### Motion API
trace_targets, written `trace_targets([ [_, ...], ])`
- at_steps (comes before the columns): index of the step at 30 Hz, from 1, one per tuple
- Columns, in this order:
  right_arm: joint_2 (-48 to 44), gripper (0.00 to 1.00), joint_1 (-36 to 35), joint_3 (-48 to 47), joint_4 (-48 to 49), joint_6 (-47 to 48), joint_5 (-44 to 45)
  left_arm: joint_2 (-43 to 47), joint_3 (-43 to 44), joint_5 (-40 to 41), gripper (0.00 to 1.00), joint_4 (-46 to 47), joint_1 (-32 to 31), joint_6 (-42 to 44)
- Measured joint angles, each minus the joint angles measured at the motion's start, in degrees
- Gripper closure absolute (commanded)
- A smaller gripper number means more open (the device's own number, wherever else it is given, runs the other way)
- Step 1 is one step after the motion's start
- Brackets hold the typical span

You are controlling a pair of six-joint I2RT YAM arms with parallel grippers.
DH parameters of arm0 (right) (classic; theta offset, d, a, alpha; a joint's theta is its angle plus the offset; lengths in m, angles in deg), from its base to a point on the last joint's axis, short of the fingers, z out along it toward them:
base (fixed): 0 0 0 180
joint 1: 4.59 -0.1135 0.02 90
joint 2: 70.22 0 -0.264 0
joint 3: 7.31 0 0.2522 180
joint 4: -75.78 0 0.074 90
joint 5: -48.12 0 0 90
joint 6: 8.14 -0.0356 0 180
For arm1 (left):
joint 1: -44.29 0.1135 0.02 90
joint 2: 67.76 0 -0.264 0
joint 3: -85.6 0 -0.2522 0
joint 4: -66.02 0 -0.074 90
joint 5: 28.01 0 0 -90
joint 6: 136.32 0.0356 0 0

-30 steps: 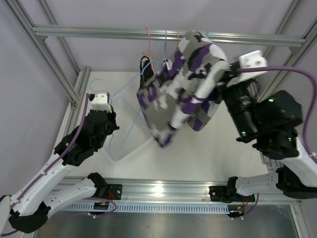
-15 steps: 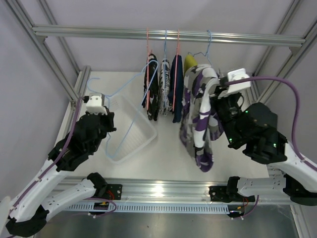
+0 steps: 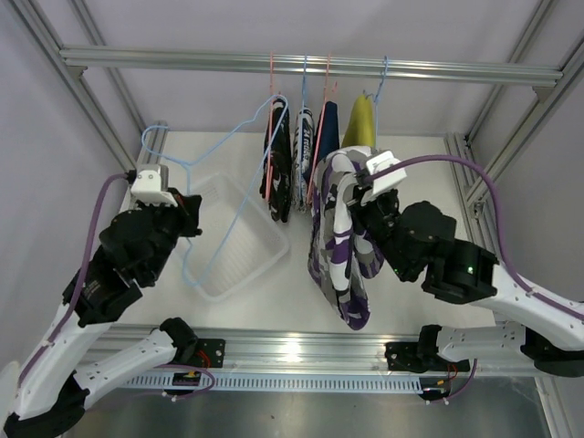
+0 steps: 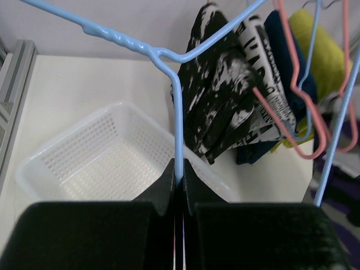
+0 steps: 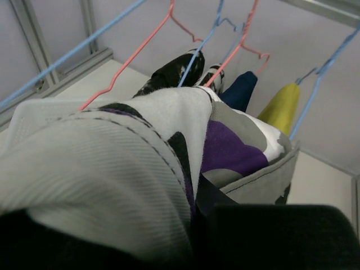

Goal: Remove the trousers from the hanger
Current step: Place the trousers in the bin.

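Observation:
My right gripper (image 3: pixel 363 196) is shut on the purple-white-black patterned trousers (image 3: pixel 339 239), which hang from it clear of any hanger, over the table's middle; they fill the right wrist view (image 5: pixel 112 163). My left gripper (image 4: pixel 179 169) is shut on the wire of an empty light blue hanger (image 3: pixel 226 173), held above the basket. On the rail hang the black speckled pair (image 3: pixel 278 169), the white pair with dark blue print (image 3: pixel 304 155), the navy pair (image 3: pixel 327 128) and the yellow pair (image 3: pixel 360 123).
A white plastic mesh basket (image 3: pixel 239 265) sits on the table left of centre, also in the left wrist view (image 4: pixel 79 163). Pink and blue hangers (image 4: pixel 292 112) hang from the aluminium rail (image 3: pixel 301 64). Frame posts stand at both sides.
My right gripper has carried the patterned trousers down and left, off the rail area toward the table's middle. My left gripper has lifted the empty blue hanger up and back.

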Motion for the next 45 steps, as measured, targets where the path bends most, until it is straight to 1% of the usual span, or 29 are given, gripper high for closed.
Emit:
trace_targets([
  [6,5.0,1.0,-0.2,0.6,0.7,-1.6,-2.9,-0.1,4.9,0.1,0.99,0.3,0.0,1.1],
  [14,13.2,1.0,-0.7,-1.3,3.1,-2.1,-5.7,0.0,5.3,1.5,0.99,1.1,0.0,3.1],
  [22,22.3,1.0,0.9,-10.6,3.0,-2.2,-8.8,0.8,4.4,3.2,0.99,3.6,0.0,5.1],
  [31,31.4,1.0,3.7,-23.6,0.8,-2.5,-12.5,2.7,0.1,4.4,0.99,6.6,0.1,6.2],
  [33,32.7,1.0,4.2,-25.1,0.8,-2.6,-13.2,3.0,-0.6,4.7,0.99,7.2,0.2,6.4],
  [38,33.7,1.0,5.4,-25.0,1.4,-3.2,-14.9,4.6,-2.3,6.0,0.99,8.4,0.6,7.0],
  [45,35.6,1.0,8.5,-19.1,7.3,-6.5,-18.3,7.1,-4.0,8.7,0.99,9.4,0.9,7.5],
])
